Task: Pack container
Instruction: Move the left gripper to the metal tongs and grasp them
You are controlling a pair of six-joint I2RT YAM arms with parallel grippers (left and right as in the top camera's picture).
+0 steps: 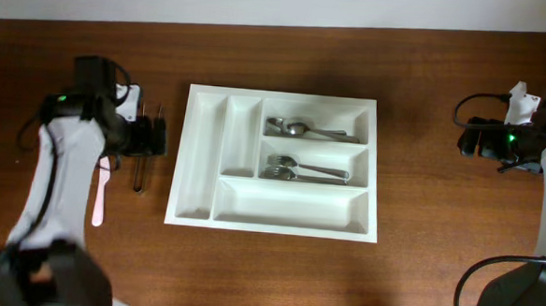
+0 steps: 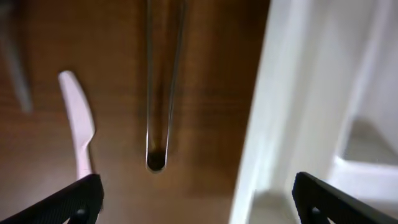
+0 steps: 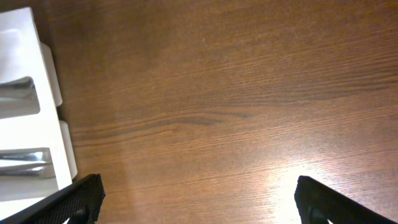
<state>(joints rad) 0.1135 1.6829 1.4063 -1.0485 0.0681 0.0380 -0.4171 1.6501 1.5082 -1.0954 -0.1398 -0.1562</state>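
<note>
Left tool (image 1: 148, 135), jaws apart, hung over a dark thin utensil (image 2: 155, 160) left of the tray (image 1: 180, 181) at mid counter (image 1: 416, 273). Right tool (image 3: 198, 202) also apart. We judged pickup stage: lower, then clamp.

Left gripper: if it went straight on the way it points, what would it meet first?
The left gripper points down at the table. It would likely land on bare wood between the metal utensil and the container rim, with the utensil nearer. Depth is unclear.
</note>
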